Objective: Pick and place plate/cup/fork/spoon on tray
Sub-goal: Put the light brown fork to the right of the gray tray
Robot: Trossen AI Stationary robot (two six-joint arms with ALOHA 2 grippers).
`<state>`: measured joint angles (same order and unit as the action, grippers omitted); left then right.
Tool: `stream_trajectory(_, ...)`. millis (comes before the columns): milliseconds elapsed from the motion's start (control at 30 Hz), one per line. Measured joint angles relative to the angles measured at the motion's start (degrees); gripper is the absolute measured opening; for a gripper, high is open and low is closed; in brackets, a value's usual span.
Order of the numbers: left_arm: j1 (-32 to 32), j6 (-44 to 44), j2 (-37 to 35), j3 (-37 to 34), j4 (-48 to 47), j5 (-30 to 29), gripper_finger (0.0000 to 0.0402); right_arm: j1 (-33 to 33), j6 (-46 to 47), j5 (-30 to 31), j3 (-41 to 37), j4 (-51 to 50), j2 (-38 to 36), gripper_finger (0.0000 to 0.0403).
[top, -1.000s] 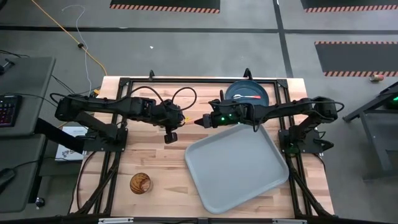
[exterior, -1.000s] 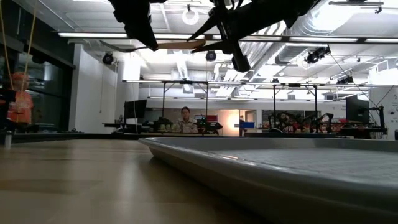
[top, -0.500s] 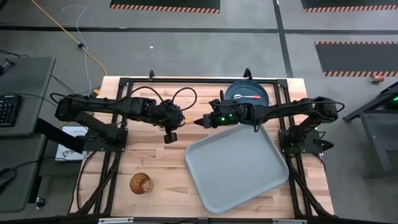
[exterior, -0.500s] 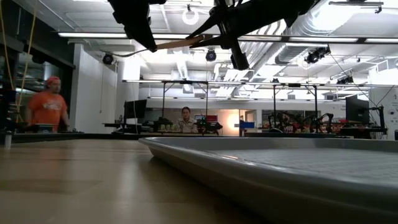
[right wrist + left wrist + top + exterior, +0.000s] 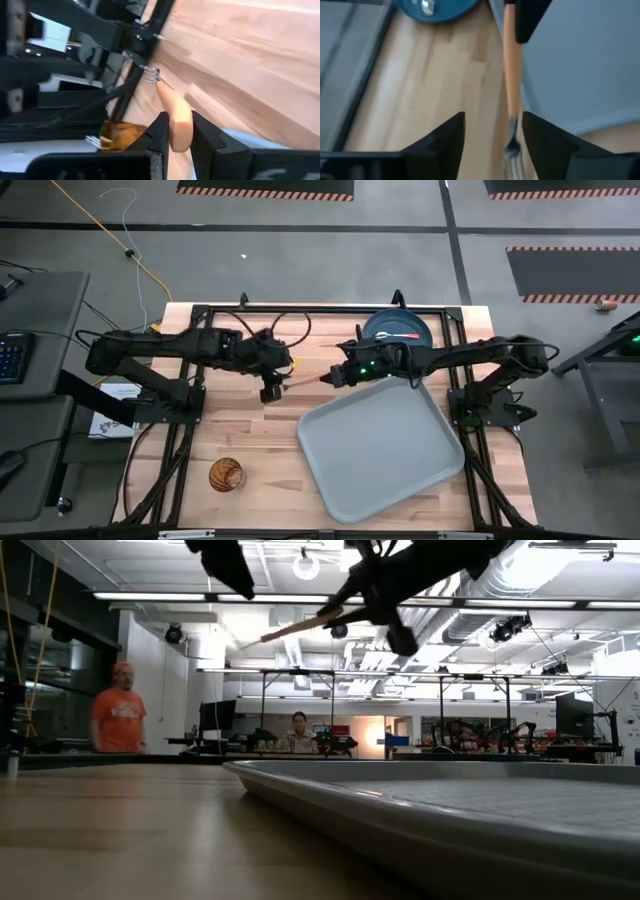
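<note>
**Right claw holds fork aloft over counter**

Right claw (image 5: 328, 378) grips the fork (image 5: 308, 380) by its orange handle, above the bare wood between the two arms; tines point toward the left claw (image 5: 270, 392). Left claw hangs just above the tines, fingers (image 5: 442, 145) spread apart, gripping nothing.

Tray (image 5: 380, 450) lies on the counter (image 5: 250, 440) toward the right, rotated slightly off square, nothing on it. Plate (image 5: 397, 330) sits at the far edge of the counter, just beyond the tray; the spoon (image 5: 392, 336) lies on it, pinkish-red handle visible. Cup (image 5: 225, 475) stands alone near the front left corner, well apart from the tray.

Counter: light wood planks with a black frame around the edges. Low view shows a large room with ceiling strip lights; a person in an orange shirt (image 5: 119, 720) stands at left, another person (image 5: 298, 733) sits farther back at centre.
</note>
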<state>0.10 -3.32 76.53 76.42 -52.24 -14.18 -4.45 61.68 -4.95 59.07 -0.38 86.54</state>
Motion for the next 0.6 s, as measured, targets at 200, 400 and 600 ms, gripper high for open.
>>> stream_trajectory(200, 2.4, -2.0, -4.3, 2.2, 1.8, -7.4, 0.0207, 3.0, -0.4, 6.5, 0.0, -24.3, -9.9, 0.0037)
stream_trajectory(400, 6.9, -4.5, -9.6, -0.8, 10.3, -6.9, 0.0203, 15.0, 12.7, 19.2, 0.0, -44.8, -20.8, 0.0037)
stream_trajectory(600, 9.6, -8.0, -12.8, -3.7, 16.5, -4.2, 0.0202, 32.9, 38.4, 32.7, 0.0, -61.4, -27.5, 0.0037)
